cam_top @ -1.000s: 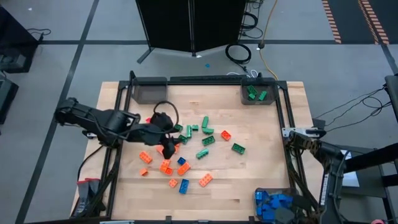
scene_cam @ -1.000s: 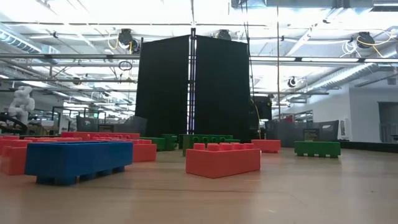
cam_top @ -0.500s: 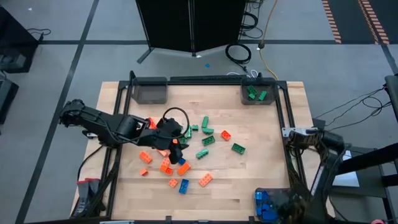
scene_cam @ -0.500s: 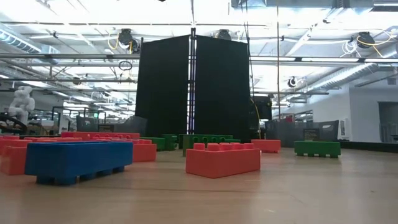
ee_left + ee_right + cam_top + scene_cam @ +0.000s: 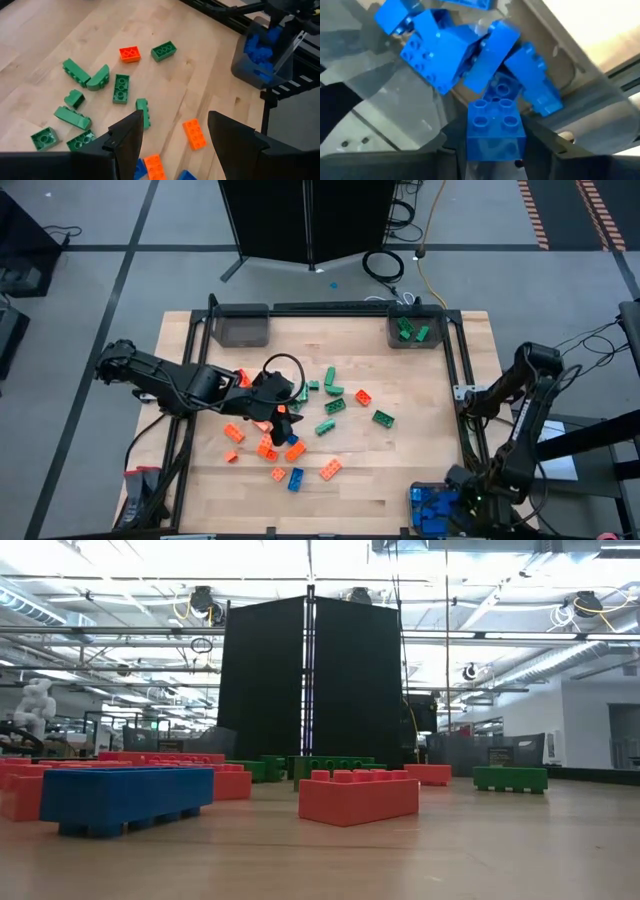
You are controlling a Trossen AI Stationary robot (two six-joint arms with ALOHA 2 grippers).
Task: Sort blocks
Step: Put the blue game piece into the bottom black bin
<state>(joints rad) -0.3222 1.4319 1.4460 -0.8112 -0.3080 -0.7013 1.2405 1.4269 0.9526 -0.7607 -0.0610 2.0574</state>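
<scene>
Partly sorted: right claw [image 5: 492, 150] gripping a blue block [image 5: 495, 125] over the five-o'clock blue bin [image 5: 425, 505], left claw [image 5: 172, 137] wide above many loose blocks [image 5: 300, 420] mid-bench [image 5: 400, 460].

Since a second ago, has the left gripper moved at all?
Yes. The left gripper shifted rightward over the loose blocks, farther from the empty bin and the table's left edge.

A pale wooden table [image 5: 400, 470] is sitting inside a black metal frame [image 5: 330, 308]. Three clear grey bins are resting at its edges: one [image 5: 240, 327] at the far left, one [image 5: 414, 331] at the far right, one [image 5: 432, 511] at the near right corner. A tall black panel [image 5: 310, 680] is standing behind, with cables [image 5: 385, 265] lying coiled on the grey floor [image 5: 90, 290].
</scene>
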